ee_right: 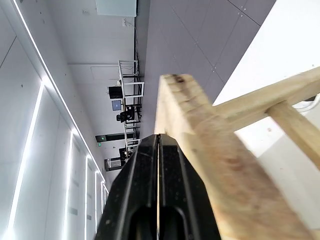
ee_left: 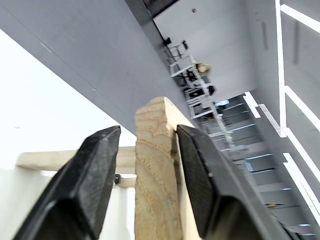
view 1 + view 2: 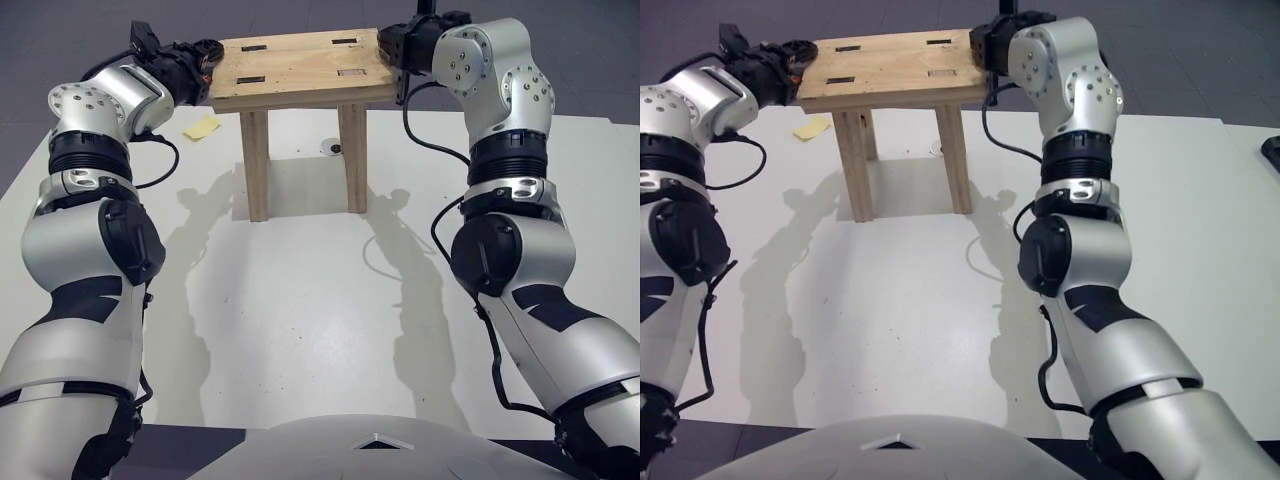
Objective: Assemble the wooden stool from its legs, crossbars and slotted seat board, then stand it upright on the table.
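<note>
Before you, the assembled stool [image 3: 300,120] stands upright on the white tabletop [image 3: 300,330], near the far edge and a little left of its middle. The slotted seat board [image 3: 300,62] lies level on top, with three dark slots and a pale one showing in its upper face. The two nearer legs [image 3: 256,165] come straight down to the tabletop.

Left hand [image 2: 148,130]: at the left end of the seat board. Its two fingers are spread and straddle the end of the board. In the left wrist view one finger lies against the wood, and a gap shows beside the other.

Right hand [image 1: 157,142]: at the right end of the seat board. Its fingers are pressed together with only a thin seam between them, and they lie just beside the end of the board without clasping it.

A yellow note [image 3: 202,127] lies flat on the tabletop near the far left corner, to the left of the stool and apart from its legs.
</note>
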You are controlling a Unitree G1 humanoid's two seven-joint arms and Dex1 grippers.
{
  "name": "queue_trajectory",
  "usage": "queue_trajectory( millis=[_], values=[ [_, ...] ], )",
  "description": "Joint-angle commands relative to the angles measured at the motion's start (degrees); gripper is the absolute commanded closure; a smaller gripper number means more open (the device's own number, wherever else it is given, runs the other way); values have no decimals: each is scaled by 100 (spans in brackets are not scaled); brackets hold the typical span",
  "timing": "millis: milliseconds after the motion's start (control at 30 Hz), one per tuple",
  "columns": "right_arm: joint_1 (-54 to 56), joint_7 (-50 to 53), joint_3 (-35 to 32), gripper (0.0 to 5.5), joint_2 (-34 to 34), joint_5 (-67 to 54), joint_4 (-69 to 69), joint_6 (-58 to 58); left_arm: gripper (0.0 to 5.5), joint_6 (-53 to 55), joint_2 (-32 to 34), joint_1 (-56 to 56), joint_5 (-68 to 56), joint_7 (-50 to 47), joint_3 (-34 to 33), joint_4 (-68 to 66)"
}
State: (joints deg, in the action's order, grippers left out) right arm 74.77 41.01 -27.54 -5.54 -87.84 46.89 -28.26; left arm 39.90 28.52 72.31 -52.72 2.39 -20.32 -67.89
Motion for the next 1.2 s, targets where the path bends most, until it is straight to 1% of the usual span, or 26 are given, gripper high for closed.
queue_trajectory(
  millis=[33, 167, 333, 400, 533, 667, 833, 867, 1067, 1200],
  values=[
    [503, -135, -152, 550, 582, 114, 237, -304, 259, 286, -549, -322, 574, 95, 18, -477],
    [504, -154, -350, 490, 594, 406, 285, -327, 187, 252, -513, -268, 726, 350, -229, -498],
    [414, -256, -522, 421, 527, 771, 175, -343, 107, 142, -434, -255, 1036, 878, -312, -387],
    [330, -340, -593, 398, 455, 910, 63, -318, 79, 1, -332, -271, 1128, 1156, -375, -292],
    [215, -519, -768, 341, 298, 1027, -196, -385, 12, -289, -65, -294, 1061, 1705, -725, -100],
    [62, -658, -961, 281, 77, 1084, -400, -420, 10, -464, 155, -317, 908, 2241, -1122, 93],
    [-55, -788, -1174, 212, -133, 1153, -537, -366, 10, -611, 242, -375, 862, 2672, -1429, 332],
    [-90, -807, -1214, 191, -199, 1186, -556, -335, 10, -688, 277, -400, 829, 2701, -1515, 400],
    [-284, -1084, -1450, 122, -779, 1458, -538, -188, 10, -1075, 667, -643, 512, 2596, -2204, 811],
    [-588, -1319, -1521, 63, -1231, 1809, -488, -144, 10, -1409, 935, -1024, 609, 2429, -2376, 931]
  ],
)
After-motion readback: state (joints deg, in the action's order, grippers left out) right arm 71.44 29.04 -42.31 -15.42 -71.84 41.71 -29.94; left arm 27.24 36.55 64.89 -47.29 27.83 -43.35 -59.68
